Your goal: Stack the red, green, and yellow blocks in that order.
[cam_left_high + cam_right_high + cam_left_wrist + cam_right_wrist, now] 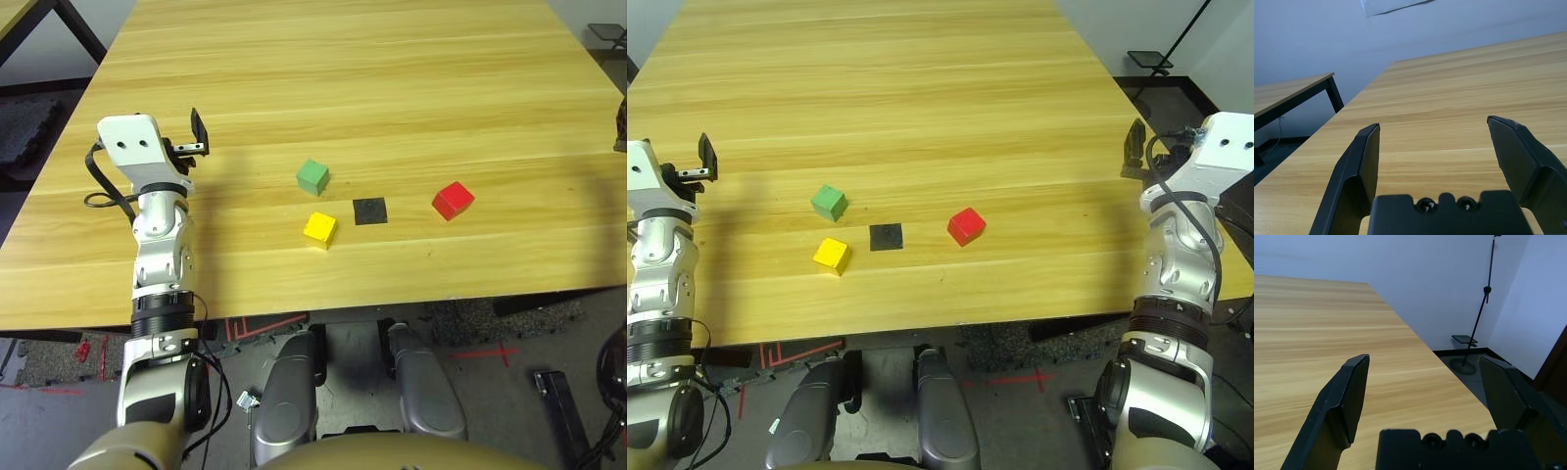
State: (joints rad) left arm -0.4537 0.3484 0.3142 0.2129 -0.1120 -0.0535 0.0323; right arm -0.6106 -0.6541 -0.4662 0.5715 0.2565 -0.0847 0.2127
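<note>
Three small cubes lie near the table's front middle. The green block (313, 177) is farthest back, the yellow block (319, 229) sits just in front of it, and the red block (453, 200) lies apart to the right. My left gripper (1432, 147) is raised over the table's left side, well left of the green block, open and holding nothing. Over the right edge, far right of the red block, my right gripper (1425, 387) stands open and holds nothing.
A flat black square patch (369, 211) lies on the wooden table (353, 78) between the yellow and red blocks. A second table (1288, 95) stands off to the left, and a black stand (1476, 323) is on the floor to the right.
</note>
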